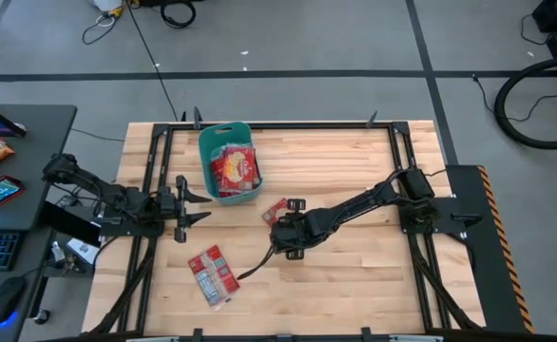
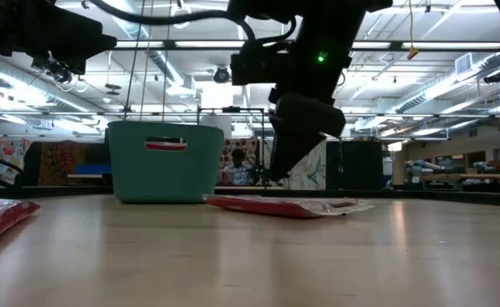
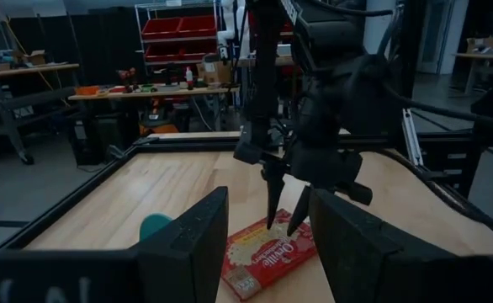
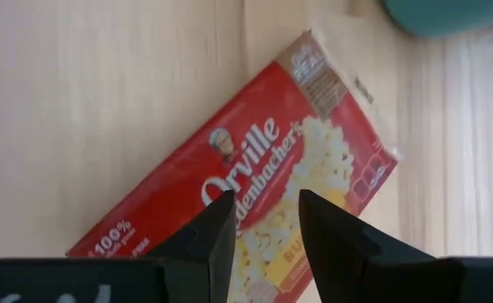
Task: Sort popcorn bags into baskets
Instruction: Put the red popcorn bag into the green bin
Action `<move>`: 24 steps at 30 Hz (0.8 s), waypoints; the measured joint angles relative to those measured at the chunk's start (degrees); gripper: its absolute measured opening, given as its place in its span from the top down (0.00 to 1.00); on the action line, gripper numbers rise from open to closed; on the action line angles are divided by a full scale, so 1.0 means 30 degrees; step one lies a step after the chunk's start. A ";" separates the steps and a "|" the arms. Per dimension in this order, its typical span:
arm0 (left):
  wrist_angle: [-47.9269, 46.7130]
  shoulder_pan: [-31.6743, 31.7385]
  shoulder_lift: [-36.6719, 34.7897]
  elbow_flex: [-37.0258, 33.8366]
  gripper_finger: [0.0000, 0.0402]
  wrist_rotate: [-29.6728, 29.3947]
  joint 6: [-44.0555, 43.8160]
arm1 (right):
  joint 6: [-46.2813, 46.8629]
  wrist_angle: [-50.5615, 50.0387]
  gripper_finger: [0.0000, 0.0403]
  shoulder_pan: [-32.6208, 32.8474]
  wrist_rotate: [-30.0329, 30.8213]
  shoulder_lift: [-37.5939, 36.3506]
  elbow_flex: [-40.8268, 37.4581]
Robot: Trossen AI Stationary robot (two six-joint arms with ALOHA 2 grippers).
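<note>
A red popcorn bag (image 1: 275, 211) lies flat on the table just right of the teal basket (image 1: 223, 142). My right gripper (image 4: 267, 210) is open and points down at this bag (image 4: 255, 181). In the left wrist view its fingertips (image 3: 273, 220) stand just above the bag (image 3: 267, 252), apart from it. Red bags (image 1: 233, 169) lie inside the basket. One more packet lies flat near the table's near edge. My left gripper (image 1: 202, 205) is open, level, just near-left of the basket, holding nothing.
Black frame rails (image 1: 155, 161) run along the table's left and right sides. A side desk (image 1: 12, 190) with a phone, keyboard and mouse stands left of the table. Bare wood (image 1: 355, 275) lies in the near-right part of the table.
</note>
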 joint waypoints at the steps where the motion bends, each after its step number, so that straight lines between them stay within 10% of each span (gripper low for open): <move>1: 0.0000 0.0000 0.0000 0.0000 0.57 0.0000 0.0000 | -0.0101 0.0148 0.66 -0.0004 0.0018 -0.0021 0.0028; 24: -0.0015 0.0000 0.0000 -0.0007 0.57 0.0000 0.0000 | 0.0895 -0.0670 0.66 0.0047 -0.0807 -0.0310 0.0030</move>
